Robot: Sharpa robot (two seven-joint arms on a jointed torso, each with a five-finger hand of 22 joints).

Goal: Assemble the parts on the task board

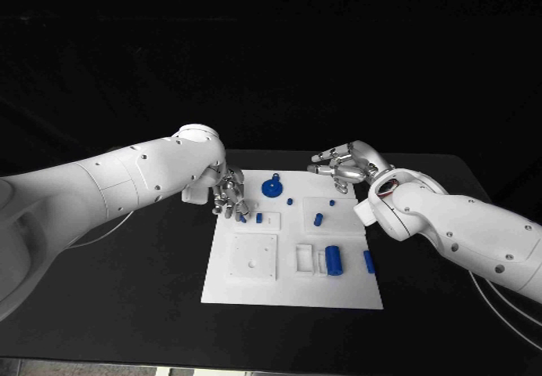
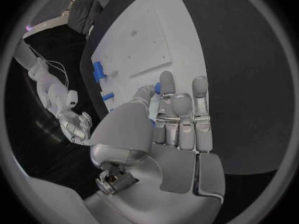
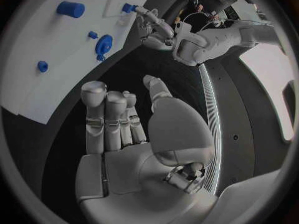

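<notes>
The white task board (image 1: 294, 274) lies in the middle of the black table. My left hand (image 1: 229, 196) hangs over the board's far left corner and pinches a small blue part (image 2: 157, 88) between thumb and a finger, low over the board. Another small blue piece (image 1: 260, 218) lies just beside it. My right hand (image 1: 345, 166) hovers beyond the board's far right corner, fingers apart, holding nothing. A blue gear-like disc (image 1: 271, 188) sits at the far edge between the two hands.
More blue parts lie on the board: a small peg (image 1: 290, 201), two short pieces (image 1: 317, 220) (image 1: 332, 204), a thick cylinder (image 1: 334, 255) and a slim bar (image 1: 368, 262) near the right side. A raised square plate with small holes occupies the near left.
</notes>
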